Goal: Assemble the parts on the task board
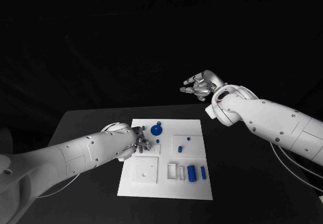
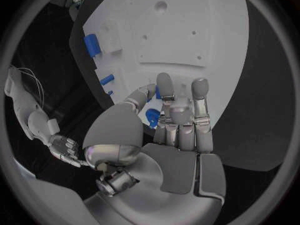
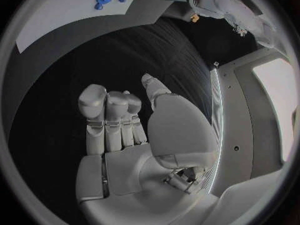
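**Left hand working at the board; right hand waiting aside**

The left hand [image 1: 139,141] is hovering over the task board [image 1: 195,190], apparently pinching a small blue part [image 2: 152,117]. The long blue parts [image 1: 192,172] are lying toward four o'clock. The right hand [image 1: 200,86] is hanging empty, fingers loosely curled, well apart.

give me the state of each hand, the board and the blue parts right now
left hand: down on the task board, fingers pinching a small blue part
right hand: raised off the table beyond the board, fingers curled, holding nothing
blue wheel: lying flat on the board's far end
blue blocks: lying side by side near the board's near edge
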You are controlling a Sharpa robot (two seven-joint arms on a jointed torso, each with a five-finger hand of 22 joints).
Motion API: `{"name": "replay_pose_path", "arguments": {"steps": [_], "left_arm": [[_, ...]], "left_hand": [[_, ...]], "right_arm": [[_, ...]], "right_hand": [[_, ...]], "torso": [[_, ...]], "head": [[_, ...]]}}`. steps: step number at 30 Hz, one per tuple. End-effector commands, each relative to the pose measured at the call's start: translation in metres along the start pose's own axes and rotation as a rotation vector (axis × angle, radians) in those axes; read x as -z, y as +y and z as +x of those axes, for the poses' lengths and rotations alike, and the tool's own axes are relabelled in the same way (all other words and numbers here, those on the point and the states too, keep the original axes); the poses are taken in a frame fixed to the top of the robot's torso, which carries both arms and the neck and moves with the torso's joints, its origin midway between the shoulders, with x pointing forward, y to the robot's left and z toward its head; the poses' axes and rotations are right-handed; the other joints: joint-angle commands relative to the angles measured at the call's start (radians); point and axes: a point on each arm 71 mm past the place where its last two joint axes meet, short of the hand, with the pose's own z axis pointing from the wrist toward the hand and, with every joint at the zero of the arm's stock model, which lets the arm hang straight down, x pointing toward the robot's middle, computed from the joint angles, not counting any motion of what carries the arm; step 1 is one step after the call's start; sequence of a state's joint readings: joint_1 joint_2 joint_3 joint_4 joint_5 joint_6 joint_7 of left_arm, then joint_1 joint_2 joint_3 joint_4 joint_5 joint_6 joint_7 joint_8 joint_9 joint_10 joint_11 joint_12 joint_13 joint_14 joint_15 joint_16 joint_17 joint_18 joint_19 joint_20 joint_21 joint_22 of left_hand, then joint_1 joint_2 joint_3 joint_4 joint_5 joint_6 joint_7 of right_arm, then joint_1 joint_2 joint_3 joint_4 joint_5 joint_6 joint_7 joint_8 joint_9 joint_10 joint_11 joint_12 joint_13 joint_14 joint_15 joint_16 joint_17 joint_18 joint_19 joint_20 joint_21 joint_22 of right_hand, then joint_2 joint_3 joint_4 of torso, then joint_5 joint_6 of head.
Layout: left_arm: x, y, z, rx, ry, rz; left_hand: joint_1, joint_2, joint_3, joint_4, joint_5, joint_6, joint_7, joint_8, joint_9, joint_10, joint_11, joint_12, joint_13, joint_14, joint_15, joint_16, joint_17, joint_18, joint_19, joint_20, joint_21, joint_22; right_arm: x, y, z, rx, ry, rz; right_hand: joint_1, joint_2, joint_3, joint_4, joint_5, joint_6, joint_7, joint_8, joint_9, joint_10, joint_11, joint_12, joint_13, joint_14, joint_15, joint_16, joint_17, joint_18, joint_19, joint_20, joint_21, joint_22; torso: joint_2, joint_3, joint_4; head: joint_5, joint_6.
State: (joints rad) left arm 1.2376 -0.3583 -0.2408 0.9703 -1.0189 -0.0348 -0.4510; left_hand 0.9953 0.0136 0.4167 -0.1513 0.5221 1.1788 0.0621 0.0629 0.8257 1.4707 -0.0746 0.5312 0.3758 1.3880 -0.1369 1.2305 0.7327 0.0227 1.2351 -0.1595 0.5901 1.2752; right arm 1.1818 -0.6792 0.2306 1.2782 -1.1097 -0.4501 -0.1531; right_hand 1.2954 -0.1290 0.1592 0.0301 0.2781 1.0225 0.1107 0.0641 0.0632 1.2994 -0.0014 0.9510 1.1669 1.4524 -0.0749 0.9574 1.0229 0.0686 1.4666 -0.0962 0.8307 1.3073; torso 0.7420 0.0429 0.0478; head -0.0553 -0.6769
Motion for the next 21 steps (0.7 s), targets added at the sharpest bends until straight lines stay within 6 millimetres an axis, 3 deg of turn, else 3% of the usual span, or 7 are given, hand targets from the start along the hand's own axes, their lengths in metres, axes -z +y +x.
{"name": "replay_pose_path", "arguments": {"steps": [1,21], "left_arm": [[-0.0002,-0.0022,0.0026,-0.013,0.025,0.007],[-0.0011,0.0009,0.0039,-0.017,0.050,-0.005]], "left_hand": [[0.023,0.013,0.029,-0.025,0.003,0.095,-0.089,0.003,0.207,0.043,-0.009,0.002,0.000,0.003,-0.006,-0.002,0.000,-0.001,0.007,-0.001,-0.010,0.006],[0.023,0.013,0.028,-0.029,0.003,0.096,-0.089,0.003,0.206,0.043,-0.008,0.002,0.000,0.002,-0.006,-0.003,0.000,-0.002,0.013,-0.001,-0.025,0.023]], "right_arm": [[-0.0003,0.0009,0.0011,0.008,0.013,-0.003],[-0.0010,0.0013,0.0031,0.009,0.022,0.001]], "right_hand": [[0.000,0.009,0.001,-0.003,-0.006,-0.001,0.000,-0.002,0.000,-0.008,0.000,-0.003,-0.001,-0.003,0.003,-0.003,0.000,0.009,0.023,0.006,-0.006,0.108],[-0.001,0.011,0.009,-0.011,-0.008,-0.003,0.001,-0.002,0.000,-0.009,0.000,-0.005,-0.002,-0.003,0.003,-0.005,-0.002,0.009,0.023,0.006,-0.009,0.107]], "torso": [[0.000,0.0000,-0.0002],[0.000,-0.0009,0.0007]], "head": [[0.001,-0.002],[0.001,-0.005]]}}
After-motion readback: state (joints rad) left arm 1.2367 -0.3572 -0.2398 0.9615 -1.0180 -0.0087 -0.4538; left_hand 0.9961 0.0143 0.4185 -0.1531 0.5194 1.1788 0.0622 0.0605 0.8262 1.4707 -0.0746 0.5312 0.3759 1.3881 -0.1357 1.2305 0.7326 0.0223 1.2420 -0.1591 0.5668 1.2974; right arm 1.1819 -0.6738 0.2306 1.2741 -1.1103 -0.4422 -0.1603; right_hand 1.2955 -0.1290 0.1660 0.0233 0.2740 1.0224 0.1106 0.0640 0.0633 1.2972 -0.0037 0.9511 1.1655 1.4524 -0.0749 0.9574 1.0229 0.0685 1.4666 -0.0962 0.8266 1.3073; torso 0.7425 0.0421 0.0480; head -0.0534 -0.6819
